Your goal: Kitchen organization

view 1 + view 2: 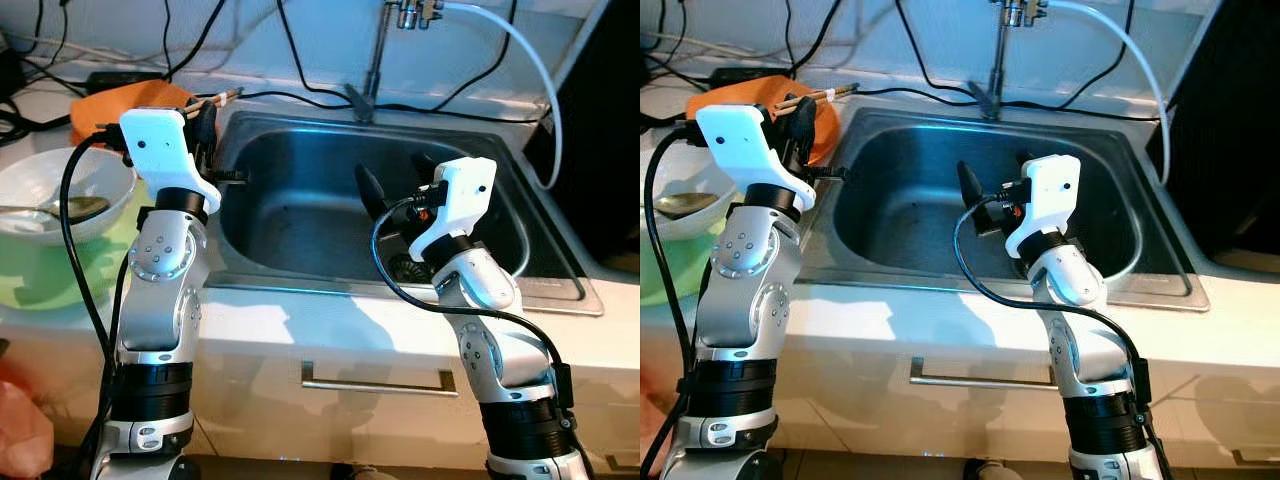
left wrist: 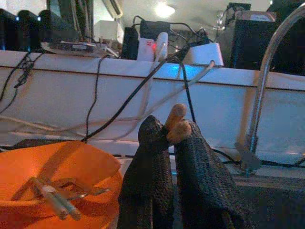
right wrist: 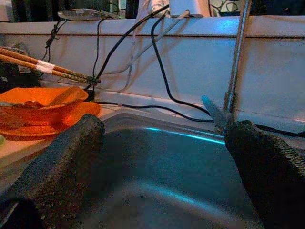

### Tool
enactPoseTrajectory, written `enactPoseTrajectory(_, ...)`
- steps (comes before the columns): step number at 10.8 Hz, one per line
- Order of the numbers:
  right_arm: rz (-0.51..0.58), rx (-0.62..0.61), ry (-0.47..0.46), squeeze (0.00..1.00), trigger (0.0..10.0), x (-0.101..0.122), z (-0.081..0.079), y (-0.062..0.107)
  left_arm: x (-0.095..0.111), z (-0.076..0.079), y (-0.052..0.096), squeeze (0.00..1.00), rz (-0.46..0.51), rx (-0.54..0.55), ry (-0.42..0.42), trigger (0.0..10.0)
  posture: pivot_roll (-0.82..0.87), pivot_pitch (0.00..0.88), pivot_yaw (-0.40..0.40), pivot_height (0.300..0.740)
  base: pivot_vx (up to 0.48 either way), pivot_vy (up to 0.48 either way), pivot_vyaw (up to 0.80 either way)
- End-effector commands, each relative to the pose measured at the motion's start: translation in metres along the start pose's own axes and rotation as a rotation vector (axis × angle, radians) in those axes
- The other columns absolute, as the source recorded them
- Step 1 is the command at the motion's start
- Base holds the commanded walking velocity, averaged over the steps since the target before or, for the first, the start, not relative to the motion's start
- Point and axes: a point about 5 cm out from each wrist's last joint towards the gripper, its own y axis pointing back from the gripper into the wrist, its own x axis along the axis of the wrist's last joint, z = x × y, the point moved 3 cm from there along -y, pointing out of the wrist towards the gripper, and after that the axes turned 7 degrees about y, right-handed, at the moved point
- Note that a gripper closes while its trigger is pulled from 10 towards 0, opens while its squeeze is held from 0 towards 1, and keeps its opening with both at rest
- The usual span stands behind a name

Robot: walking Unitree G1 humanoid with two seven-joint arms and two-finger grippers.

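Observation:
A pair of wooden chopsticks (image 1: 222,98) is clamped in my left gripper (image 1: 206,128), which is shut on them at the sink's left rim. Their butt ends (image 2: 175,125) poke out between the black fingers (image 2: 147,157). Just behind that gripper sits an orange bowl (image 2: 52,167) holding a few utensils (image 2: 57,200). My right gripper (image 1: 396,180) hovers open over the steel sink (image 1: 300,205), its two fingers (image 3: 62,162) spread wide with nothing between them. From the right wrist view the chopsticks (image 3: 45,67) stick out above the orange bowl (image 3: 40,102).
A white bowl with a spoon (image 1: 52,195) rests on a green mat (image 1: 40,280) at the left. The faucet (image 1: 378,55) and a white hose (image 1: 530,60) rise behind the sink. Black cables (image 1: 300,60) run along the back wall. A drawer handle (image 1: 375,385) sits below the counter.

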Motion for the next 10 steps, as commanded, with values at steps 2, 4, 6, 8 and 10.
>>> enactPoseTrajectory(2, 0.006, -0.007, 0.011, 0.0, 10.0, 0.0028, 0.0041, 0.003, -0.0007, -0.0006, -0.0012, 0.0, -0.003, 0.006, 0.015, 0.2, 0.0, 0.034, -0.066, 0.74, 0.0, 0.0, 0.0)
enactPoseTrajectory(4, 0.004, -0.006, 0.018, 0.0, 10.0, 0.003, 0.0052, 0.0038, 0.0005, -0.0025, -0.0019, 0.0, 0.002, 0.011, 0.012, 0.0, 0.0, 0.037, -0.07, 0.74, 0.0, 0.0, 0.0)
enactPoseTrajectory(6, 0.003, -0.005, 0.021, 0.0, 10.0, 0.0029, 0.0055, 0.0039, 0.0008, -0.0028, -0.002, 0.0, 0.004, 0.013, 0.016, 0.0, -0.01, 0.037, -0.07, 0.74, 0.311, 0.0, 0.0)
enactPoseTrajectory(8, 0.0, -0.005, 0.026, 0.0, 10.0, 0.002, 0.0058, 0.0048, -0.001, 0.0001, -0.0001, 0.0, 0.004, 0.005, 0.033, 0.6, -0.01, 0.037, -0.07, 0.74, 0.156, 0.156, 0.0)
enactPoseTrajectory(10, -0.003, -0.004, 0.028, 0.0, 10.0, 0.0014, 0.006, 0.0049, -0.0026, 0.004, 0.0018, 0.0, 0.001, -0.004, 0.03, 2.1, -0.01, 0.038, -0.071, 0.74, 0.0, 0.0, 0.0)
